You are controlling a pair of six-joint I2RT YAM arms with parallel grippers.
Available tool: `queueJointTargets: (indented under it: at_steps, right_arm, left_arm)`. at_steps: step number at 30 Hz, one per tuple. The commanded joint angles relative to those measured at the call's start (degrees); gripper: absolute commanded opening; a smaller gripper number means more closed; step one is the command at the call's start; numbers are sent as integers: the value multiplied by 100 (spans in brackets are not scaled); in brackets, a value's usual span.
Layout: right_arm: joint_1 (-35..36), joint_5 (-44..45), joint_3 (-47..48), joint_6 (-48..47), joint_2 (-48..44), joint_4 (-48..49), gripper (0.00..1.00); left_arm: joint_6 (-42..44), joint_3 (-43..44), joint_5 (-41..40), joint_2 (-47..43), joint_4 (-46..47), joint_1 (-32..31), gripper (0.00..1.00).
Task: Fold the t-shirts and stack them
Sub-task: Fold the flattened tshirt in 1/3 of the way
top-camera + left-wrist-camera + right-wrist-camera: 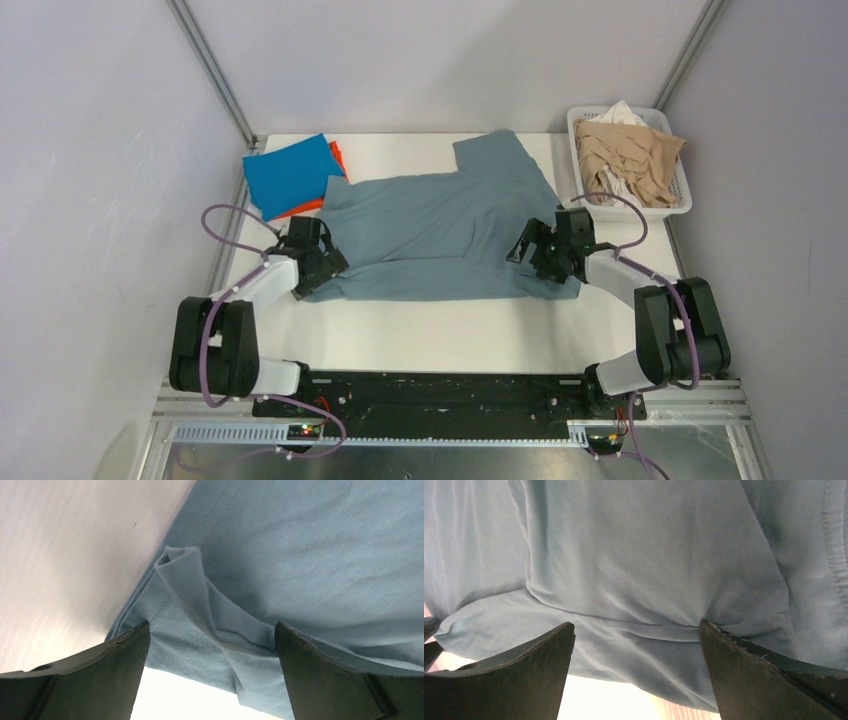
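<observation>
Top external: grey-blue t-shirt point(440, 225) spread on table point(420, 335), near edge running left-right. Left gripper point(322, 262) at its left corner, right gripper point(528, 250) at right; both jaws wide, straddling fabric, unclamped.

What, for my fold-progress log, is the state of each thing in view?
grey-blue t-shirt: spread out, partly folded
bright blue t-shirt: folded, top of stack
orange t-shirt: folded, under the blue one
basket: holds beige and white garments
left gripper: open, over shirt's edge
right gripper: open, over shirt's edge
</observation>
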Motion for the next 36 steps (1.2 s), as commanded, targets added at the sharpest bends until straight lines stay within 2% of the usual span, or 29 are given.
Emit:
queueJointTargets:
  at_steps: [1,7,13,19,24,30,36]
  right_arm:
    - [-186,-100,-502,145,-258,37,99]
    - [-469,204,-1076,191,-867,-240,100]
    - [-723,273,-1556,116,-1505,-883,99]
    - [-724,165,-1979,289,-2358,-1400,99]
    - [-693,59,-2327,760,-3537,-2066,99]
    - [-438,671,-2135,1066,-4753,-2895,99]
    - [-172,1183,-1287,654,-4950,-2967,99]
  left_arm:
    - [61,-300,-231,-324,-247,139,100]
    - [-181,-539,-580,-658,-675,182,100]
    - [-568,-817,-424,-966,-901,177,100]
    - [-1203,-1603,-58,-2180,-1059,135,100]
    - [-1559,-2088,-71,-3295,-1387,91,100]
    - [-1854,-1858,-239,-4035,-1893,-232,100]
    - [-1737,-942,-748,-4301,-2311,-504,100]
